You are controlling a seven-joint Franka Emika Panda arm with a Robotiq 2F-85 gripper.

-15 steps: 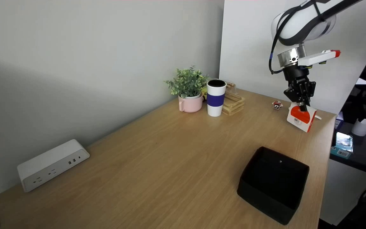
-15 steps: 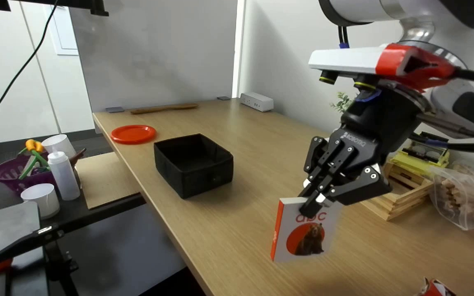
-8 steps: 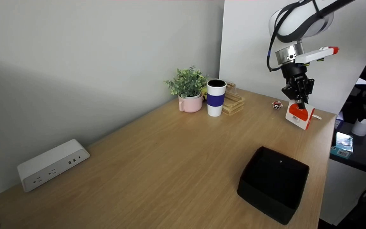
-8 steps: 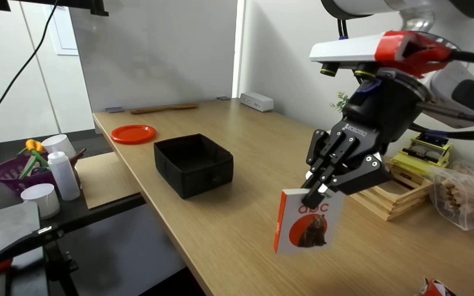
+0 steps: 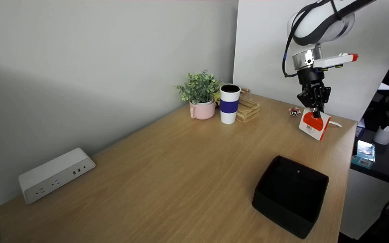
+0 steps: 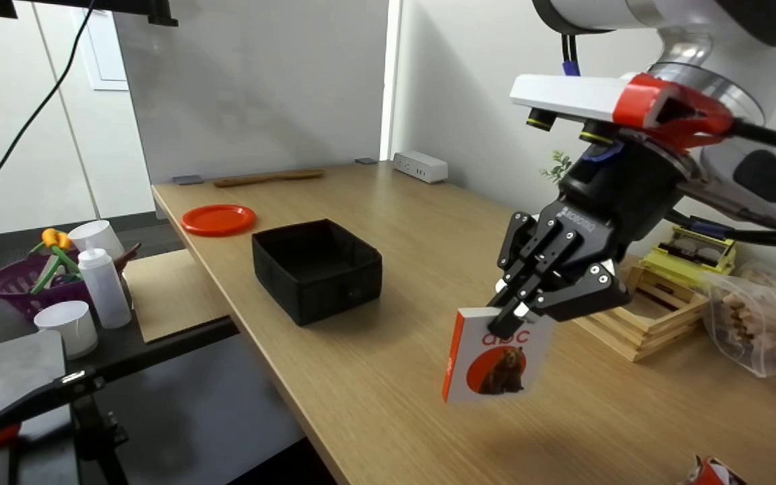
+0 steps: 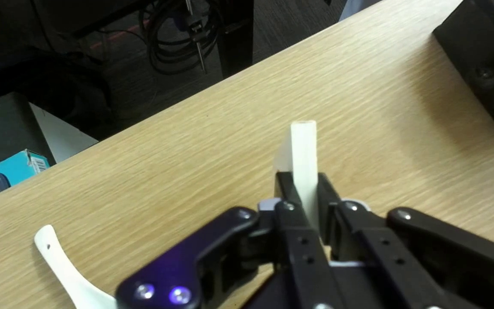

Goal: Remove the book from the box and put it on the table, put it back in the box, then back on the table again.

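In an exterior view, left to right: box (image 6: 341, 296) on table (image 6: 374, 377); book (image 6: 496, 364) outside it, near upright over the table, contact unclear; gripper (image 7: 305, 186) closed to the book's thickness, clamping its top. Judged: transfer step, direction uncertain. Next: returning means clearing the rim; placing, lowering and tipping flat.

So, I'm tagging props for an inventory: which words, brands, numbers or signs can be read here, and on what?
"abc", partly covered: on the book.
"ROBOTIQ": on the gripper.
Too small or blurred to read: markings on the book's spine and back, the teal box and the small red-and-white item.
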